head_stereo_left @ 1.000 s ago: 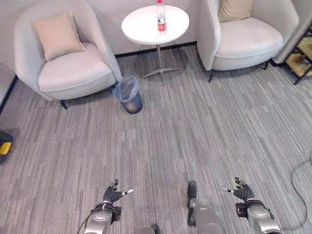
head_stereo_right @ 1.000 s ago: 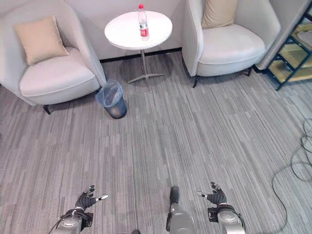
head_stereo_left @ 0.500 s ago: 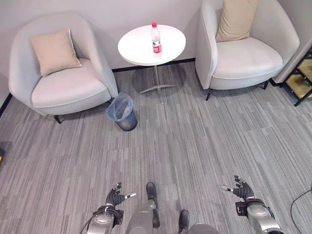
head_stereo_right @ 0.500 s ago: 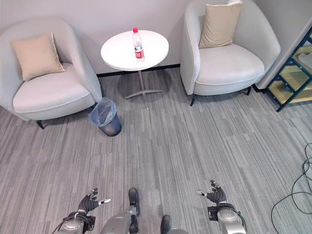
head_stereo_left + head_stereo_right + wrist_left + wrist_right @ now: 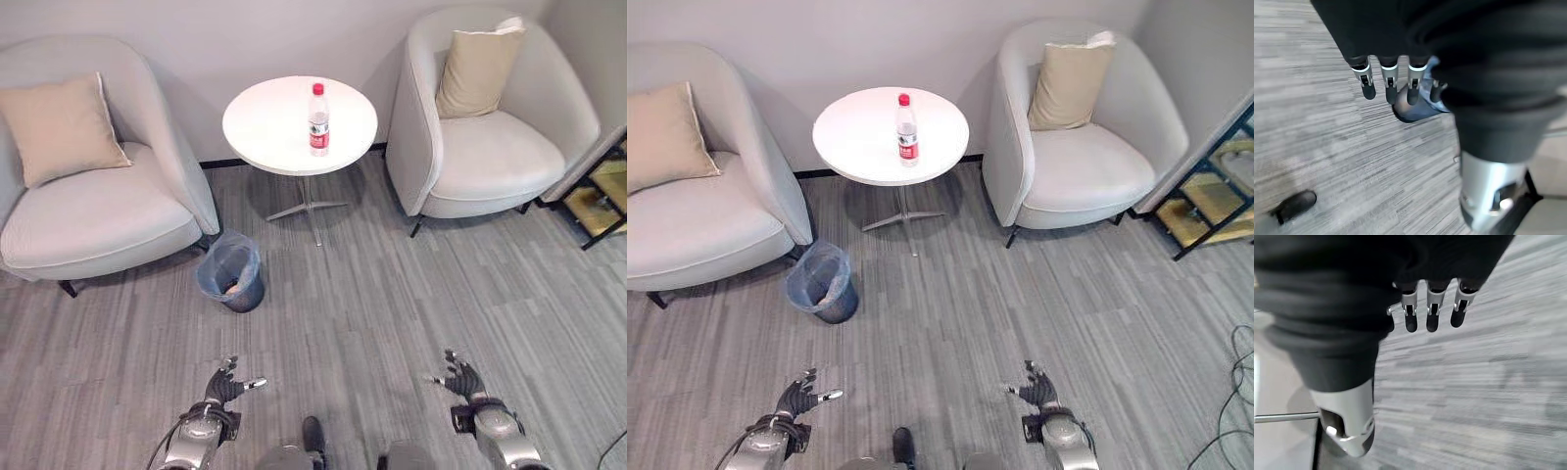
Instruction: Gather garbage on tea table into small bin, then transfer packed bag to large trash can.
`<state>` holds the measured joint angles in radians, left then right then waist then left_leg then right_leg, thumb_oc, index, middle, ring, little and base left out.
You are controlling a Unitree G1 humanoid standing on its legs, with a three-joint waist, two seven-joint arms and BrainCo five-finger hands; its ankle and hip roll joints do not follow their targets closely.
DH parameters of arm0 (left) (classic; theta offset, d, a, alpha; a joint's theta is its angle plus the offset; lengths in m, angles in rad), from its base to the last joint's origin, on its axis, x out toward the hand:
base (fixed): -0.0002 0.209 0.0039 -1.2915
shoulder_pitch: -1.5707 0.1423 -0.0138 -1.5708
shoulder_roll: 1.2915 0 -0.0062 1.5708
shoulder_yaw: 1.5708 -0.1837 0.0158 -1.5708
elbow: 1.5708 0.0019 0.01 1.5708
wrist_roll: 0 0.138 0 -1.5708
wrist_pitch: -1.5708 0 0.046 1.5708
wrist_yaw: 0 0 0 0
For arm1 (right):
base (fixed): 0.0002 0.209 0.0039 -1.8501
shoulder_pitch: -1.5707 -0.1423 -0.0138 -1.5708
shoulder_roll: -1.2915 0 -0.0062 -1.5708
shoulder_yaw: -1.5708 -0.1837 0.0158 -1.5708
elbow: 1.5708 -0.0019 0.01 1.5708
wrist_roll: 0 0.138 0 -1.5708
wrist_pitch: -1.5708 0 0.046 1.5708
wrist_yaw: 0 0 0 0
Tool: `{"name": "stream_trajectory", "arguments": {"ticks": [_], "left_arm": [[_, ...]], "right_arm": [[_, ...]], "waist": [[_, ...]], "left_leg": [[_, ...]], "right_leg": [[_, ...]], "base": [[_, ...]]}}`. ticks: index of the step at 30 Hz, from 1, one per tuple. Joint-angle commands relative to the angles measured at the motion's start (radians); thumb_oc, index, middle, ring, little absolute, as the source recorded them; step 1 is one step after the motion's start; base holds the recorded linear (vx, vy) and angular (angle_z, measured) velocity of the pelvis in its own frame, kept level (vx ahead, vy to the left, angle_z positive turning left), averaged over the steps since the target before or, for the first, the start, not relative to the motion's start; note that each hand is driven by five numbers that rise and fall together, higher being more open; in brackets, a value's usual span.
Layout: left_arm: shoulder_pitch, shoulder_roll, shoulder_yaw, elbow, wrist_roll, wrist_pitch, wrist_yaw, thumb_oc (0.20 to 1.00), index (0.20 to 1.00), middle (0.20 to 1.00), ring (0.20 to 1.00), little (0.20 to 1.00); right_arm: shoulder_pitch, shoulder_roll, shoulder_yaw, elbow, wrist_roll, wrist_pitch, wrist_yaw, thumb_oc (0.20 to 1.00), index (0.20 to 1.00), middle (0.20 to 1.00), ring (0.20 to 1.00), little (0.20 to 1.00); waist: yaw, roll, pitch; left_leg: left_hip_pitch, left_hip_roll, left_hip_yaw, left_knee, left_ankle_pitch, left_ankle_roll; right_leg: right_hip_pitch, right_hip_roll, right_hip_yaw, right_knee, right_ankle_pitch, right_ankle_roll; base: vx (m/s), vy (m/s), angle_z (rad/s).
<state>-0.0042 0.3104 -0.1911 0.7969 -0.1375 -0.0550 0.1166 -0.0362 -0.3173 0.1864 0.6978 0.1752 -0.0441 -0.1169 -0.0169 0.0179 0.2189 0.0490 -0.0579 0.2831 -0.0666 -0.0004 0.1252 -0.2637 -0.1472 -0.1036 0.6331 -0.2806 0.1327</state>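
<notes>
A clear plastic bottle [image 5: 318, 119] with a red cap and a red label band stands upright on the round white tea table [image 5: 269, 127], its long axis straight up and the cap on top. It sits right of the tabletop's middle, nearer the right edge than the left, with bare white surface all round it. The table rests on one thin metal stem with spread feet, against the wall between two pale armchairs.

The small bin [image 5: 231, 273] stands on the grey striped carpet in front of the table and to its left, close to the front corner of the left armchair [image 5: 93, 211]. It is a dark round bin lined with a bluish translucent bag whose rim folds over the edge; its mouth faces up, and something small and pale lies at the bottom, too small to identify. Each armchair carries a beige cushion [image 5: 57, 127] leaning against its back; the right armchair [image 5: 495, 147] stands just beside the table's right edge.

The left hand [image 5: 224, 389] hangs high over the carpet, well short of the bin, fingers straight and spread, holding nothing. The right hand [image 5: 460, 378] hangs likewise on the other side, fingers straight and empty. A dark metal shelf [image 5: 1215, 196] shows at the far right.
</notes>
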Motion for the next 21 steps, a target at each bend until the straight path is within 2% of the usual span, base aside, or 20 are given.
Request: {"name": "stream_trajectory", "arguments": {"ticks": [1,3,4,5,7,8,10,11,13,14,15,17,20,21], "left_arm": [[0.038,0.018,0.028,-0.022,0.010,-0.024,0.004,1.000,1.000,1.000,1.000,1.000],[0.026,0.011,0.034,0.000,0.012,-0.025,0.005,1.000,1.000,1.000,1.000,1.000],[0.026,0.011,0.034,0.000,0.012,-0.025,0.005,1.000,1.000,1.000,1.000,1.000],[0.019,0.005,0.039,0.018,0.012,-0.028,0.006,1.000,1.000,1.000,1.000,1.000],[0.024,0.001,0.031,0.021,0.025,-0.035,0.002,1.000,1.000,1.000,1.000,1.000],[0.026,-0.001,0.028,0.018,0.026,-0.033,0.003,1.000,1.000,1.000,1.000,1.000],[0.027,-0.009,0.017,0.004,0.016,-0.029,-0.009,1.000,1.000,1.000,1.000,1.000],[0.026,-0.009,0.017,0.004,0.016,-0.028,-0.009,1.000,1.000,1.000,1.000,1.000],[0.027,-0.012,0.010,-0.012,0.004,-0.025,-0.016,1.000,1.000,1.000,1.000,1.000],[0.025,-0.014,0.009,-0.008,0.003,-0.024,-0.015,1.000,1.000,1.000,1.000,1.000],[0.025,-0.013,0.009,-0.008,0.003,-0.024,-0.015,1.000,1.000,1.000,1.000,1.000],[0.021,-0.017,0.005,-0.001,-0.006,-0.022,-0.010,1.000,1.000,1.000,1.000,1.000],[0.026,-0.017,-0.004,0.004,0.002,-0.016,-0.017,1.000,1.000,1.000,1.000,1.000],[0.027,-0.017,-0.004,0.003,0.002,-0.016,-0.017,1.000,1.000,1.000,1.000,1.000]], "right_arm": [[-0.020,-0.055,-0.008,-0.009,-0.009,-0.028,0.001,1.000,1.000,1.000,1.000,1.000],[-0.018,-0.058,-0.009,-0.005,-0.009,-0.025,0.002,1.000,1.000,1.000,1.000,1.000],[-0.018,-0.058,-0.009,-0.005,-0.009,-0.025,0.002,1.000,1.000,1.000,1.000,1.000],[-0.013,-0.059,-0.012,-0.002,-0.014,-0.022,0.003,1.000,1.000,1.000,1.000,1.000],[0.015,-0.062,-0.014,-0.003,-0.017,-0.026,0.010,1.000,1.000,1.000,1.000,1.000],[0.026,-0.067,-0.019,0.001,-0.013,-0.030,0.012,1.000,1.000,1.000,1.000,1.000],[0.026,-0.078,-0.027,0.005,-0.008,-0.028,0.010,1.000,1.000,1.000,1.000,1.000],[0.025,-0.078,-0.027,0.006,-0.008,-0.028,0.010,1.000,1.000,1.000,1.000,1.000],[0.029,-0.099,-0.030,-0.007,0.002,-0.030,0.006,1.000,1.000,1.000,1.000,1.000],[0.028,-0.104,-0.030,-0.001,0.002,-0.026,0.004,1.000,1.000,1.000,1.000,1.000],[0.027,-0.103,-0.030,-0.001,0.002,-0.026,0.004,1.000,1.000,1.000,1.000,1.000],[0.021,-0.109,-0.028,0.007,0.002,-0.020,-0.001,1.000,1.000,1.000,1.000,1.000],[0.030,-0.115,-0.030,0.025,-0.001,-0.012,0.000,1.000,1.000,1.000,1.000,1.000],[0.031,-0.115,-0.030,0.025,-0.001,-0.012,0.000,1.000,1.000,1.000,1.000,1.000]], "waist": [[-0.015,-0.004,0.022],[-0.034,-0.013,0.030],[-0.034,-0.013,0.030],[-0.050,-0.014,0.035],[-0.062,-0.016,0.018],[-0.067,-0.012,0.011],[-0.072,-0.006,0.010],[-0.073,-0.005,0.009],[-0.062,-0.007,0.025],[-0.054,-0.011,0.031],[-0.055,-0.013,0.029],[-0.036,-0.024,0.036],[-0.013,-0.028,0.030],[-0.014,-0.028,0.030]], "left_leg": [[-0.019,0.059,-0.058,0.111,-0.101,-0.115],[0.016,0.051,-0.082,0.106,-0.122,-0.127],[0.016,0.051,-0.082,0.106,-0.122,-0.127],[0.050,0.051,-0.105,0.103,-0.142,-0.138],[0.100,0.053,-0.130,0.113,-0.184,-0.150],[0.102,0.070,-0.133,0.147,-0.178,-0.169],[0.053,0.116,-0.118,0.280,-0.130,-0.204],[0.049,0.118,-0.120,0.287,-0.132,-0.205],[-0.028,0.186,-0.096,0.510,-0.025,-0.228],[-0.051,0.194,-0.094,0.552,-0.010,-0.225],[-0.054,0.191,-0.094,0.550,-0.007,-0.224],[-0.113,0.173,-0.091,0.545,-0.034,-0.205],[-0.176,0.162,-0.056,0.397,-0.062,-0.192],[-0.174,0.160,-0.055,0.395,-0.061,-0.192]], "right_leg": [[0.086,0.050,-0.052,-0.403,0.208,-0.014],[0.046,0.054,-0.026,-0.517,0.249,-0.002],[0.046,0.054,-0.026,-0.517,0.249,-0.002],[0.018,0.055,-0.006,-0.575,0.287,0.012],[0.036,0.047,0.013,-0.555,0.305,-0.001],[0.046,0.048,0.006,-0.537,0.303,-0.013],[0.072,0.040,-0.025,-0.534,0.287,-0.035],[0.071,0.041,-0.027,-0.534,0.287,-0.035],[0.151,0.064,-0.052,-0.546,0.240,-0.085],[0.174,0.069,-0.054,-0.546,0.224,-0.096],[0.171,0.067,-0.054,-0.548,0.226,-0.096],[0.211,0.069,-0.046,-0.549,0.201,-0.103],[0.265,0.072,-0.061,-0.556,0.160,-0.098],[0.266,0.070,-0.061,-0.555,0.159,-0.097]], "base": [[0.30,-0.127,0.02],[0.30,-0.117,0.30],[0.34,-0.156,0.65],[0.47,-0.244,0.70],[0.57,-0.338,0.63],[0.37,-0.298,0.61],[0.20,-0.234,0.79],[0.14,-0.197,0.71],[0.29,-0.319,0.29],[0.24,-0.242,-0.06],[0.16,-0.116,-0.21],[0.23,-0.105,-0.37],[0.32,-0.052,-0.09],[0.15,-0.003,0.04]]}}
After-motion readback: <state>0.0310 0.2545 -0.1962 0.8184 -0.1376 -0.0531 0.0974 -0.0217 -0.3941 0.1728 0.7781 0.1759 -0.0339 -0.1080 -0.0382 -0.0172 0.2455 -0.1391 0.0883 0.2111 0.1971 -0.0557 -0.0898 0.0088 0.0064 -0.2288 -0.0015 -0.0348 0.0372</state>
